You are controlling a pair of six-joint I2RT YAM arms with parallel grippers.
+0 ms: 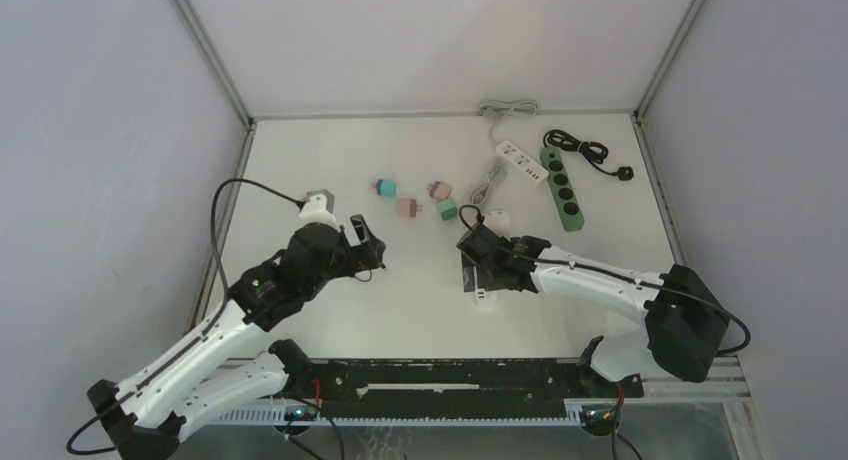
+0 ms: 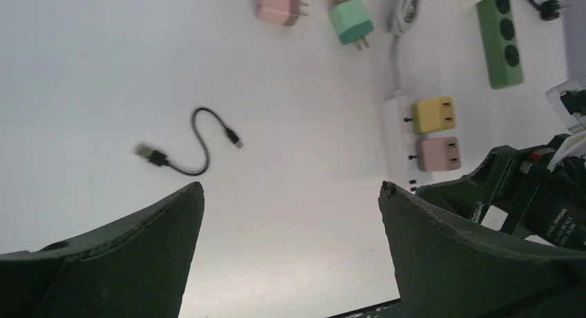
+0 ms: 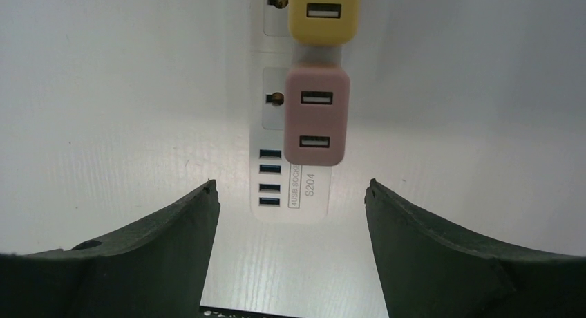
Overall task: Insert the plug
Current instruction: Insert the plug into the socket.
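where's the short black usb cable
In the left wrist view, the short black USB cable lies loose on the table, left of the white power strip that holds the yellow charger and the pink charger.
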